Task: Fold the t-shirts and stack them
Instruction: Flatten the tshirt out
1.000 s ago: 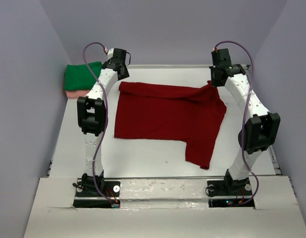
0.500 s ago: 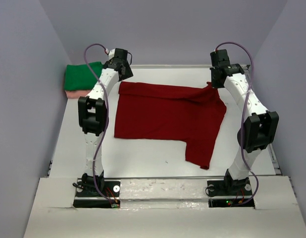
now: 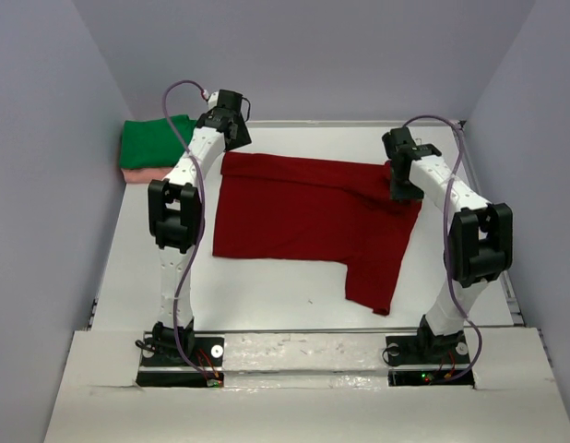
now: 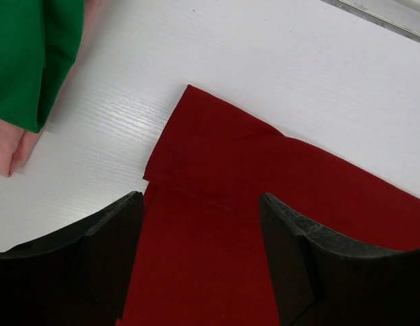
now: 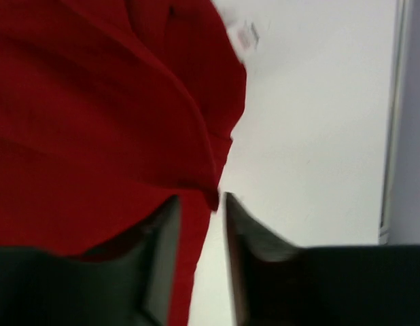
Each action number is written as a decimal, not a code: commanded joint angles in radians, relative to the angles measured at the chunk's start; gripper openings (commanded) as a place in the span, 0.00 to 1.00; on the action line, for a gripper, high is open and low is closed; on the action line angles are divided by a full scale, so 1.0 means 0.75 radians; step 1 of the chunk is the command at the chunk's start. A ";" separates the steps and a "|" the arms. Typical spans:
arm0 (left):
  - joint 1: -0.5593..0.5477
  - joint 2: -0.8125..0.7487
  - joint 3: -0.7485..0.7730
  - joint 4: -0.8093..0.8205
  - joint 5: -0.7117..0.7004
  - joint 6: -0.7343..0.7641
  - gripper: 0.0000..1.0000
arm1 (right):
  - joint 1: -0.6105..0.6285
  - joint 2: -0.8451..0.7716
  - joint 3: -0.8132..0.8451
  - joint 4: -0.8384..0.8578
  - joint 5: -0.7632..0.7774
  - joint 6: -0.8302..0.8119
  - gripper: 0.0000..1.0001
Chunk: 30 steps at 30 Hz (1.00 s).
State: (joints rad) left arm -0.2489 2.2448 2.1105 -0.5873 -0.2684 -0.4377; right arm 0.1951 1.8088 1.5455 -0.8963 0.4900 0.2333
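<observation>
Red shirt [image 3: 303,217]: spread over mid-table [image 3: 267,305], far-left corner turned over in a narrow fold, one part reaching toward the near edge at right, bunched ridge at far right.
Green shirt [image 3: 151,143]: folded, far-left corner, on top of pink shirt [image 3: 137,173].
Left claw [image 4: 200,199]: wide apart, empty, poised over the red shirt's far-left folded corner.
Right claw [image 5: 200,198]: parted a little, over the shirt's far-right edge, hem in line with the gap, no pinch seen.
Step, as judged: setting up the next fold of the red shirt from its far edge.
Doing it well: flatten the right-hand ridge first; pinch both far corners through every layer; lift level and together; keep the edge taut; lay it squarely onto the near hem.
Hard to make out: right wrist view blurred; both sets of claw tips screened by their wrists from above; pink shirt mostly covered; collar not identifiable.
</observation>
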 commanded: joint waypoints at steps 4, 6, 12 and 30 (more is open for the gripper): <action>0.001 -0.068 0.051 0.004 0.014 0.033 0.77 | 0.053 -0.205 -0.095 0.044 0.058 0.047 0.70; 0.001 -0.048 0.062 0.000 0.016 0.027 0.77 | 0.053 -0.201 -0.073 0.060 0.067 0.012 0.72; -0.006 -0.023 0.076 0.000 0.041 0.031 0.77 | 0.053 -0.019 0.046 0.172 0.046 -0.117 0.72; 0.005 0.073 0.080 0.057 0.196 0.036 0.00 | -0.005 0.597 0.800 0.132 -0.099 -0.295 0.41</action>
State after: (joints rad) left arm -0.2573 2.2593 2.1284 -0.5739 -0.2173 -0.4110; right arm 0.2062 2.2543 2.0235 -0.7788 0.4072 0.0570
